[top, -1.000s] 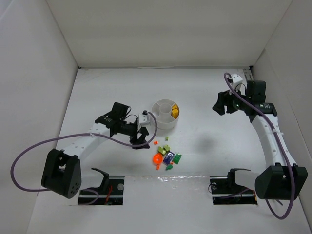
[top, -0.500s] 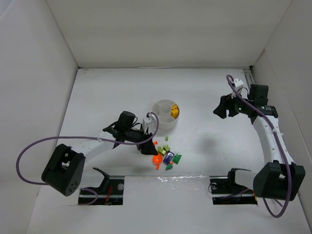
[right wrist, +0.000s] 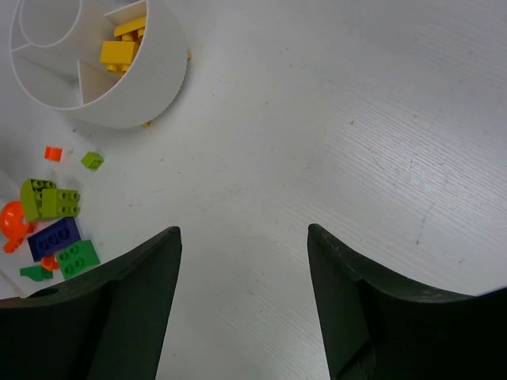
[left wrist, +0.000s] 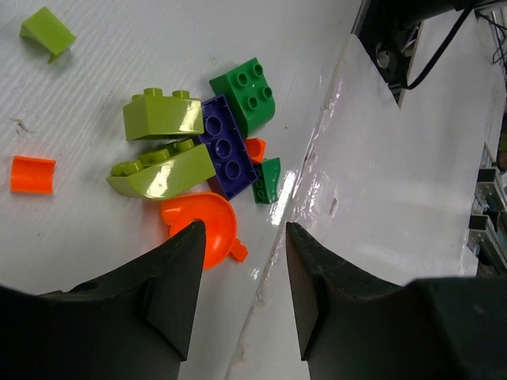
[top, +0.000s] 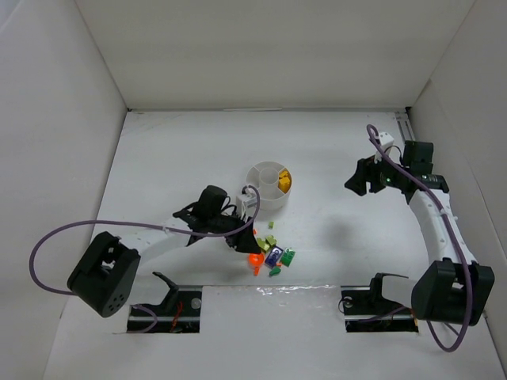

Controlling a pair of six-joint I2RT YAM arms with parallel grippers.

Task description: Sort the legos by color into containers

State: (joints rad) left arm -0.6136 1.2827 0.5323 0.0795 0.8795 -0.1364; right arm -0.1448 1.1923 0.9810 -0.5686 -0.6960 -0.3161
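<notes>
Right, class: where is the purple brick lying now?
In the left wrist view, the purple brick lies between the lime bricks and the green brick, just ahead of the left gripper.

My top camera sits above and behind the arm bases. It looks down on the whole table [top: 333, 150] from far off, so the dish [top: 265, 204] and legos [top: 271, 255] are small near centre. My left wrist camera is very near the table and looks down between the left gripper [left wrist: 242, 289] fingers at the legos [left wrist: 226, 146], which loom large. My right wrist camera sits farther back and looks down past the right gripper [right wrist: 242, 301], with the dish [right wrist: 135, 103] and legos [right wrist: 55, 229] at its left edge. All three views share the legos. The dish shows only from the top and right wrist.
</notes>
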